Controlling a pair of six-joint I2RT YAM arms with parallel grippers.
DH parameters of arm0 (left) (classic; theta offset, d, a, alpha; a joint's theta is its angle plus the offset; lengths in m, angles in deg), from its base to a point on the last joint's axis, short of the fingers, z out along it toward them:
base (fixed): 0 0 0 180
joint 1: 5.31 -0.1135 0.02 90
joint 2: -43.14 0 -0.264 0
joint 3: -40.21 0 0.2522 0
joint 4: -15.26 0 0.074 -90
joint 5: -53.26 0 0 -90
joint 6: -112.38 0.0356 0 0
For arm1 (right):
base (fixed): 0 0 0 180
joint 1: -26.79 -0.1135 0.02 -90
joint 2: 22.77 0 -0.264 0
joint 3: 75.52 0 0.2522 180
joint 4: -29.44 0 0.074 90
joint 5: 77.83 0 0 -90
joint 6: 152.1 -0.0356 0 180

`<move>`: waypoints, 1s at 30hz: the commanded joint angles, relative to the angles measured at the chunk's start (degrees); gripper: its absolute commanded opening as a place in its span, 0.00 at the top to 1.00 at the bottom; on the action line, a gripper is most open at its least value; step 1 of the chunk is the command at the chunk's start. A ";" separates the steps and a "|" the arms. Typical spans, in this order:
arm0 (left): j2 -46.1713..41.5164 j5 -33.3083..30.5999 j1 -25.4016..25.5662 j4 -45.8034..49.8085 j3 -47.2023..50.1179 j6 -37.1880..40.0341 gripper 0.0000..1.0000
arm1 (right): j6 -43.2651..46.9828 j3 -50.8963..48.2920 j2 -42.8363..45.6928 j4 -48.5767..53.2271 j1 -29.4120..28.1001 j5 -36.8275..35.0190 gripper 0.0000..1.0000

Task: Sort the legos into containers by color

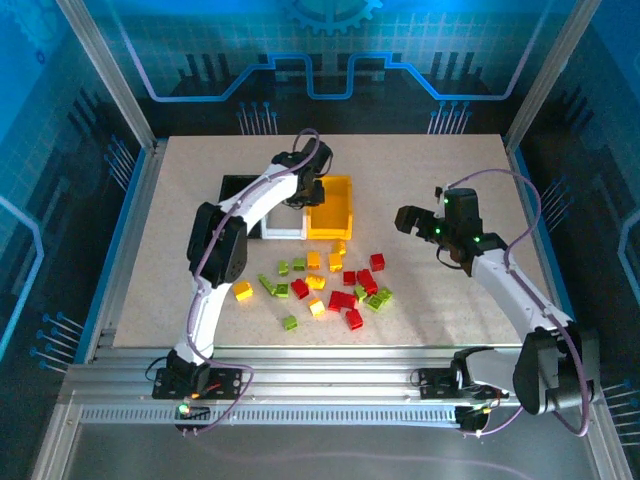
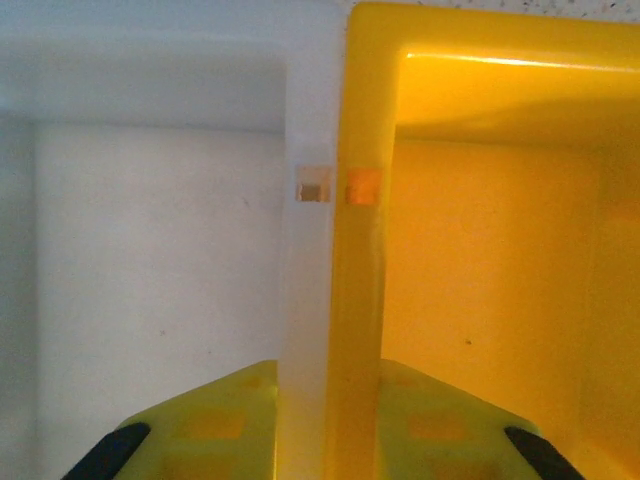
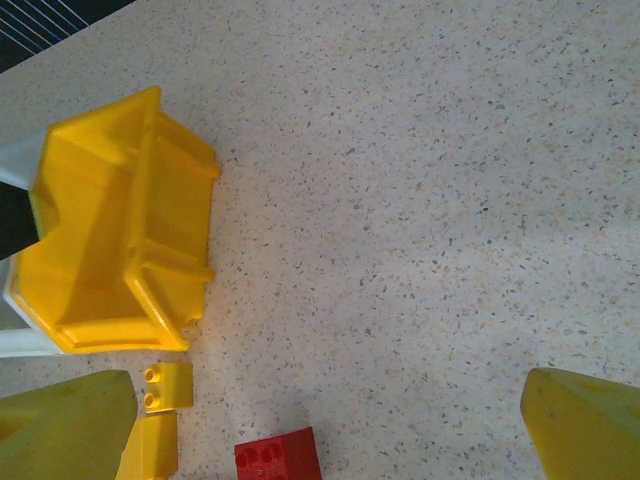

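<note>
1. Left arm [image 1: 205,300] and right arm [image 1: 505,285]: white links, bulky black joints.
2. A lilac cable loops along each.
3. Left tool [image 2: 325,430] fingers [image 2: 205,430]: yellow-green, seemingly black-tipped.
4. Small green lights glow on both.

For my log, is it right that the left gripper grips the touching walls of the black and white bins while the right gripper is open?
Not quite: in the left wrist view the left gripper grips the touching walls of the white bin and yellow bin; the right gripper is open.
</note>
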 commanded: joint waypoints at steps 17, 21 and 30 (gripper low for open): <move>6.07 1.41 8.54 5.40 -8.79 -11.38 1.00 | 0.32 -2.38 2.90 1.15 1.48 1.11 0.00; 5.74 1.39 9.59 4.80 -9.10 -12.24 1.00 | 0.17 -2.46 2.22 0.97 1.56 1.47 0.00; 4.35 1.61 9.63 3.17 -7.73 -12.07 0.54 | -0.46 -3.89 1.55 2.37 0.41 2.77 0.00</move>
